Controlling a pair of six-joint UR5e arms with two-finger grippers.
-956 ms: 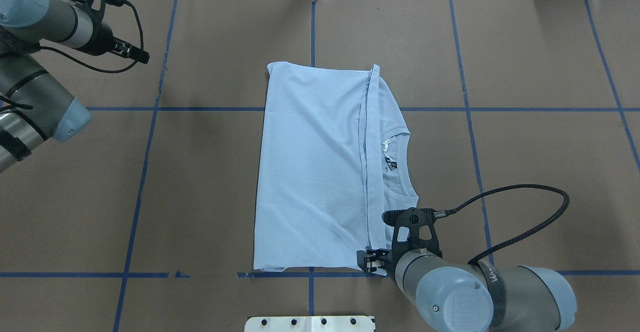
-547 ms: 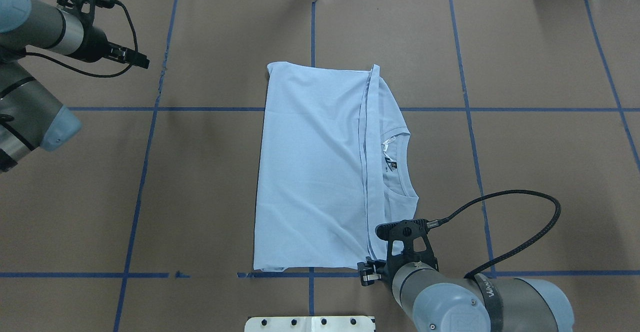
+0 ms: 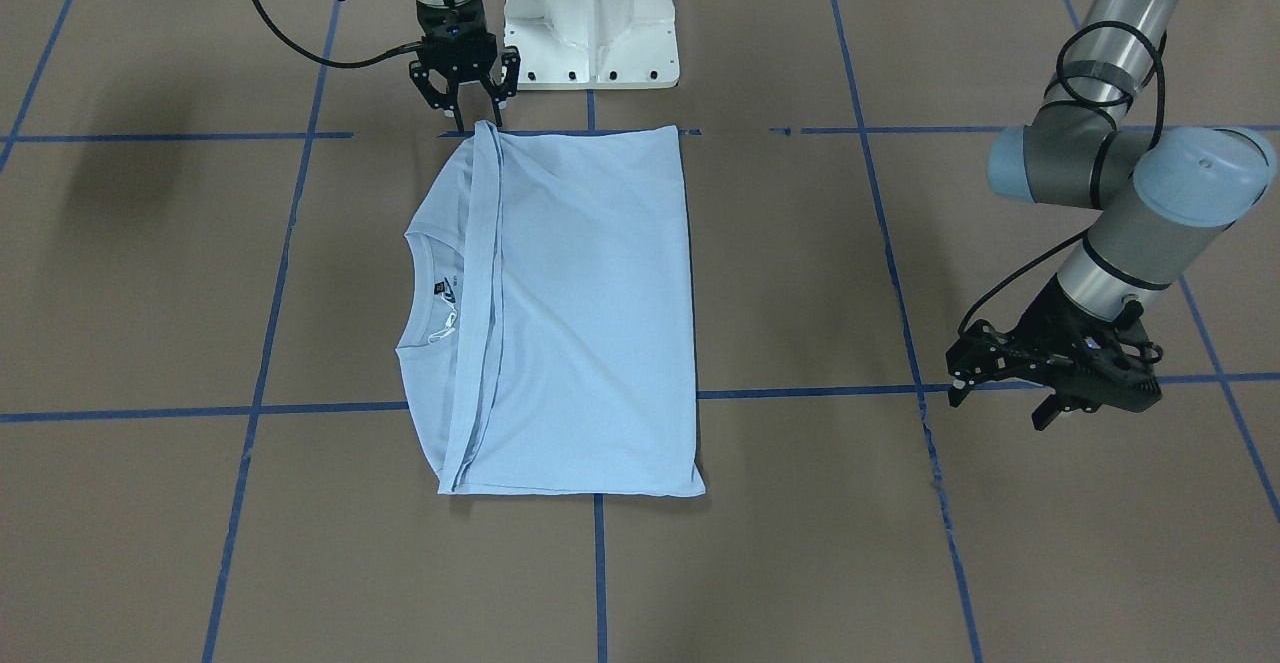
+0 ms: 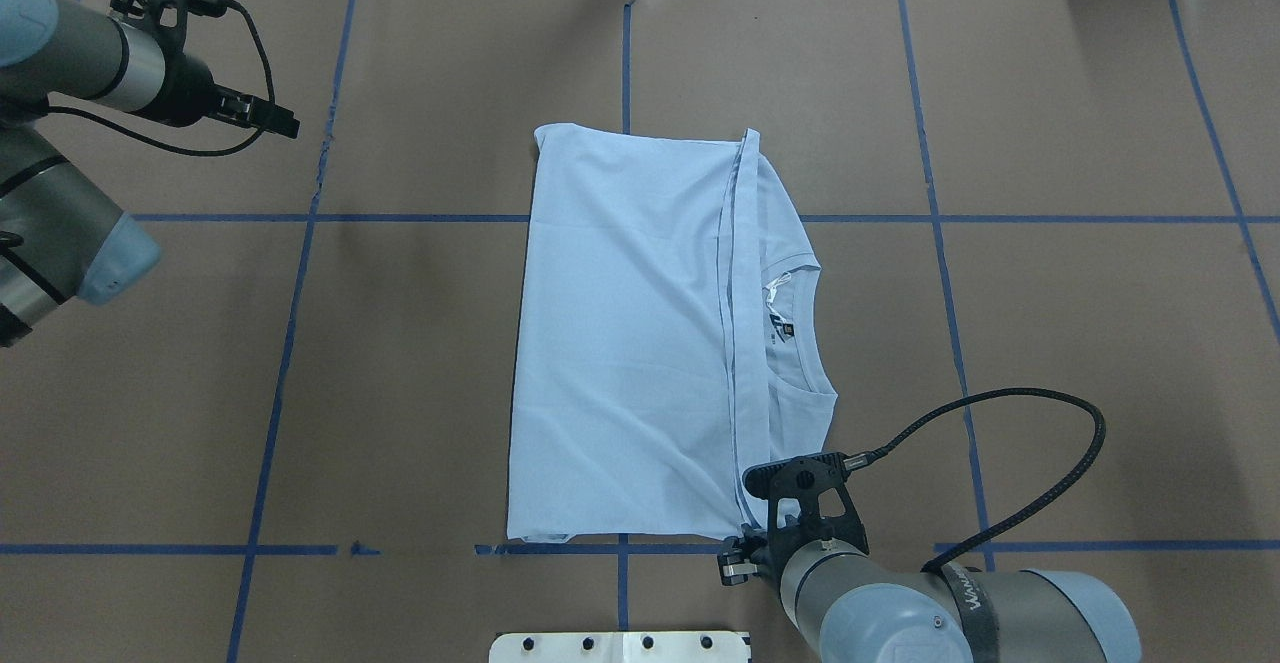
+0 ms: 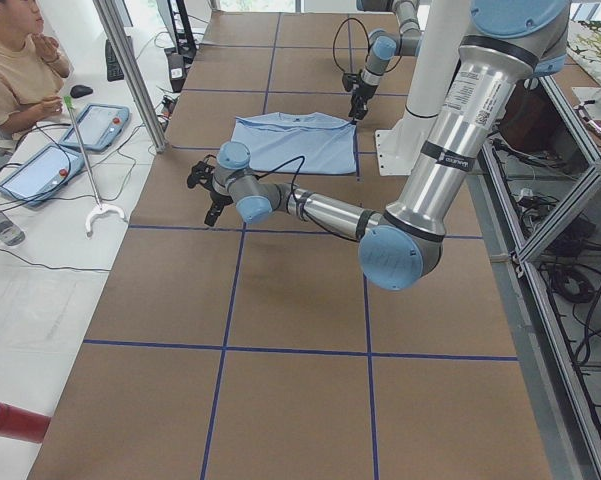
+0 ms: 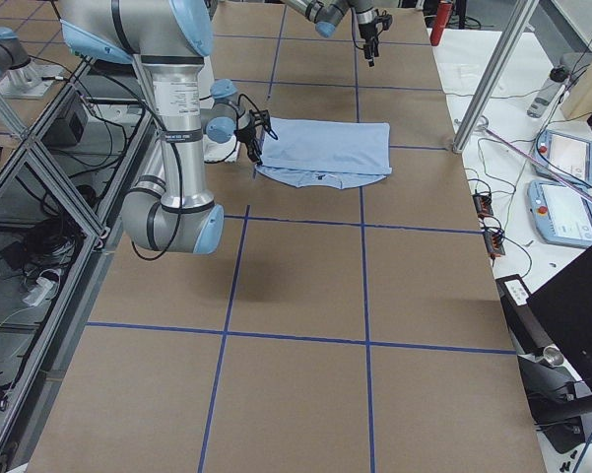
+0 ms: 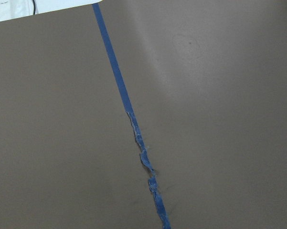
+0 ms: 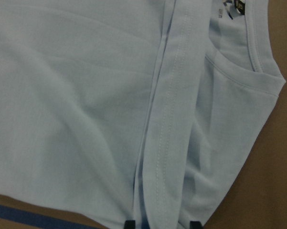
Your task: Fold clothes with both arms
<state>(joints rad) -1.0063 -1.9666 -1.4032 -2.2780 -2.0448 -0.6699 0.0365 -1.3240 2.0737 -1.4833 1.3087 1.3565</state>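
Observation:
The light blue T-shirt (image 4: 620,343) lies flat and folded at the table's middle; it also shows in the front view (image 3: 590,313). Its ribbed collar (image 4: 800,328) and dark neck label peek out past the folded hem; the chest print is hidden. My right gripper (image 4: 733,568) is open at the shirt's corner nearest the base. In the front view (image 3: 478,123) and the right wrist view (image 8: 162,224) its fingertips straddle the hem strip without closing on it. My left gripper (image 4: 288,125) hangs far to the left over bare table, open and empty (image 3: 962,363).
The white pedestal base (image 3: 590,23) stands just behind the shirt's near edge. Blue tape lines cross the brown table; a torn stretch of tape (image 7: 143,157) lies under the left gripper. An operator (image 5: 15,60) sits at the far side with tablets.
The right gripper has drawn back toward the base, from on the shirt's near corner to its edge. The left arm has pulled slightly outward. The shirt has not moved.

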